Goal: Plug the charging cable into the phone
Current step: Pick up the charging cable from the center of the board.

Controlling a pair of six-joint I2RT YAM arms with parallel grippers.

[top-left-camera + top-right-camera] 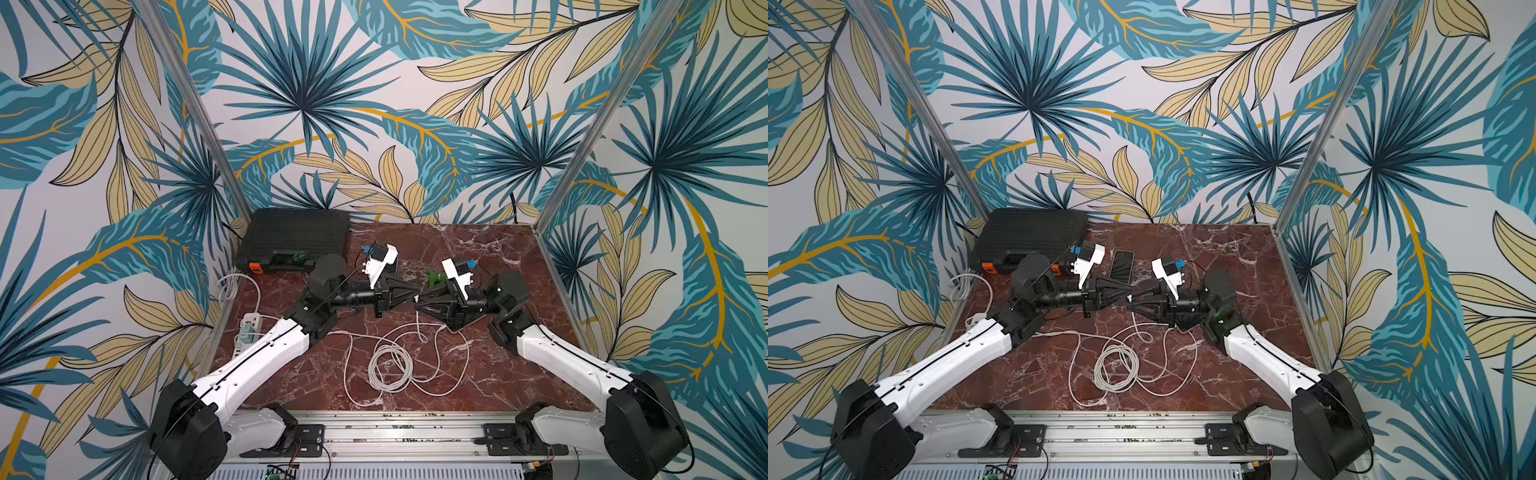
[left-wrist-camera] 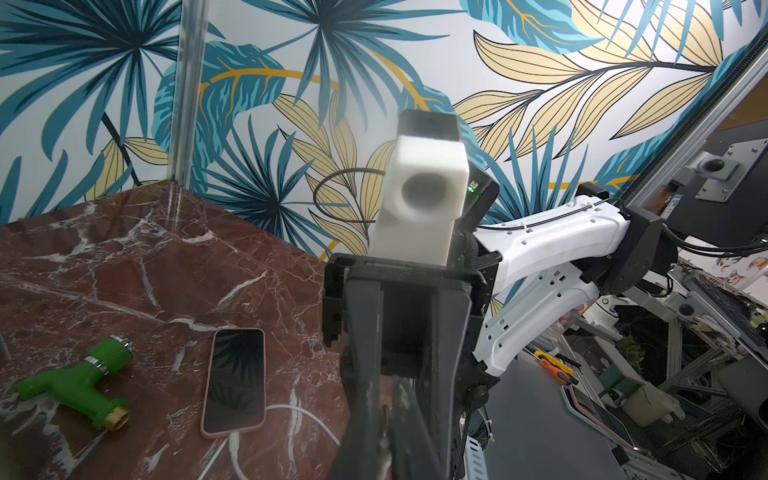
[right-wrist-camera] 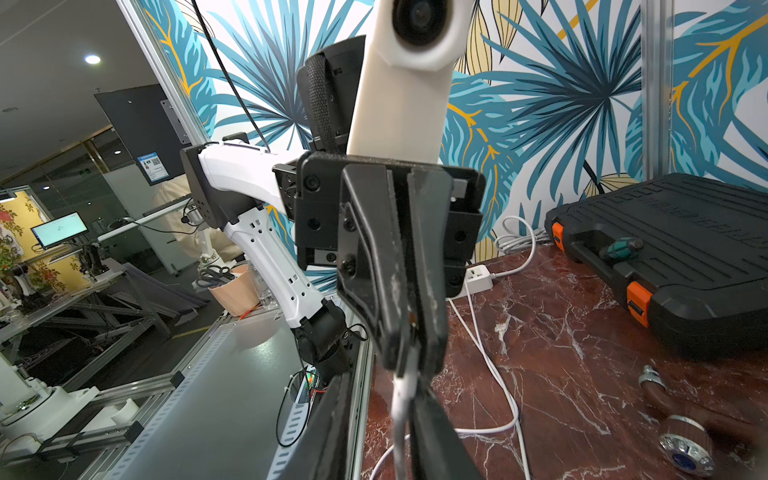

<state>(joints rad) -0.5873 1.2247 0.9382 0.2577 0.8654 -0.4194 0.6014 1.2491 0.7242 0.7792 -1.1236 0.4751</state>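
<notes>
— What sits off from the left claw (image 1: 414, 289)?
— A black, orange-latched tool case (image 1: 297, 239), well to its left by the back wall.
— And near the right claw (image 1: 417, 305)?
— A green tap fitting (image 1: 433, 277), just beyond it.

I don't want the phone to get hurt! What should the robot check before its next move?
1. Phone lying flat, screen up: ok.
2. Left claw shut on the cable: ok.
3. Right claw gripping the cable: cannot tell; its jaws stand slightly apart around it.
4. Plug pushed fully into the phone: cannot tell; it lies at the phone's end.
5. Cable slack: ok, loose loops lie on the table.
6. Green tap apart from the phone: ok.
</notes>
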